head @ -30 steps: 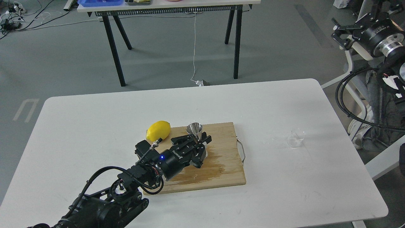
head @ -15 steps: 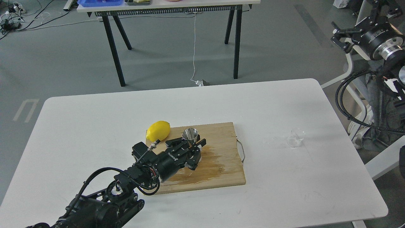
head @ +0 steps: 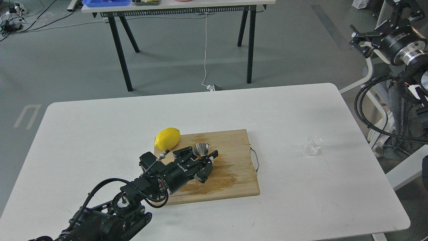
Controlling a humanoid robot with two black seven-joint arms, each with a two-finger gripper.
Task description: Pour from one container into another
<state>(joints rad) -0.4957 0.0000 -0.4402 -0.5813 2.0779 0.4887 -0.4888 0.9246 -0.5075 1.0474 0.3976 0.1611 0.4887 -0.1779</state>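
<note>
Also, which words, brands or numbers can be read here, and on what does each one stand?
"ROBOTIQ", white print, seen turned, on the body of the left gripper.
White print on the right arm's black wrist: too small to read.
Nothing legible on the jigger, glass cup, lemon or cutting board.

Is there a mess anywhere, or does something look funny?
Yes. The wooden cutting board has a dark wet patch spread over its near half, like a spill. The left end effector grips the steel jigger there. The glass cup stands far off on the white table.
</note>
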